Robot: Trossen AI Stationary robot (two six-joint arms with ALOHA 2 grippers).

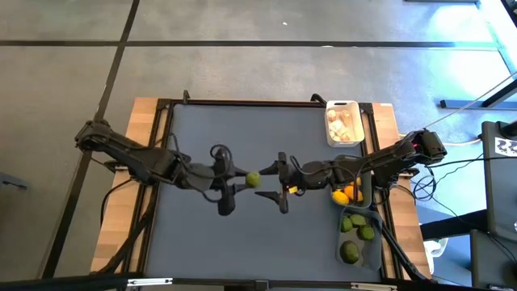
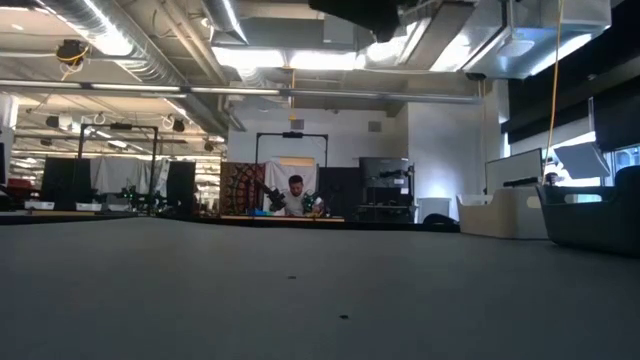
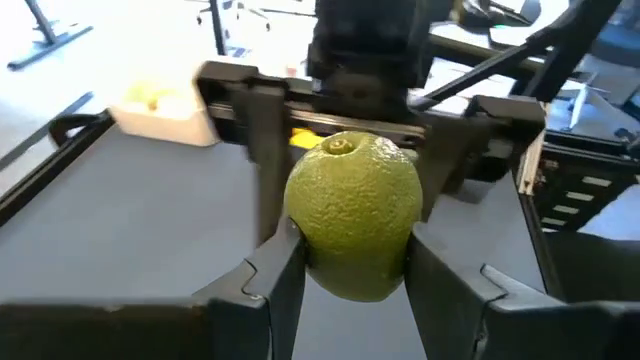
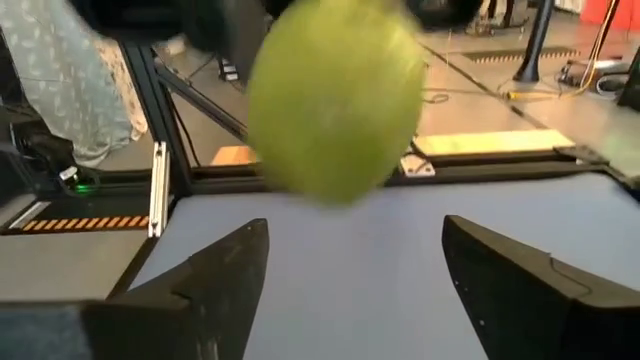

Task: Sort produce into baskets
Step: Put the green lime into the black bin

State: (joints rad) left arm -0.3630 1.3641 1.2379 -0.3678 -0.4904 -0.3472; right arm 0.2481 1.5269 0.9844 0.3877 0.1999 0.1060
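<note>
A green lime point(image 1: 253, 179) hangs over the middle of the table with my left gripper point(image 1: 247, 179) shut on it; it fills the left wrist view point(image 3: 352, 215). My right gripper point(image 1: 273, 181) faces it from the table's right side, open. In the right wrist view its two fingers point(image 4: 230, 275) stand wide apart, and the blurred lime point(image 4: 335, 100) shows just beyond and above them, untouched. Along the right edge lie three baskets: a white one point(image 1: 329, 121) with pale bulbs, a dark one point(image 1: 365, 187) with yellow fruit point(image 1: 342, 195), and a translucent grey one point(image 1: 373, 250) with limes point(image 1: 357, 230). My left gripper pinches the lime by two opposite sides point(image 3: 305, 255) between its two fingers point(image 3: 270, 285). The fingers come nearly level from the table's left side. The lime is lifted clear of the table, its stem end point(image 3: 338, 147) turned upward.
The dark mat point(image 1: 242, 242) lies inside a black frame point(image 1: 161, 145) on a wooden table. In the low view a person point(image 2: 295, 195) sits far off in the room behind the table.
</note>
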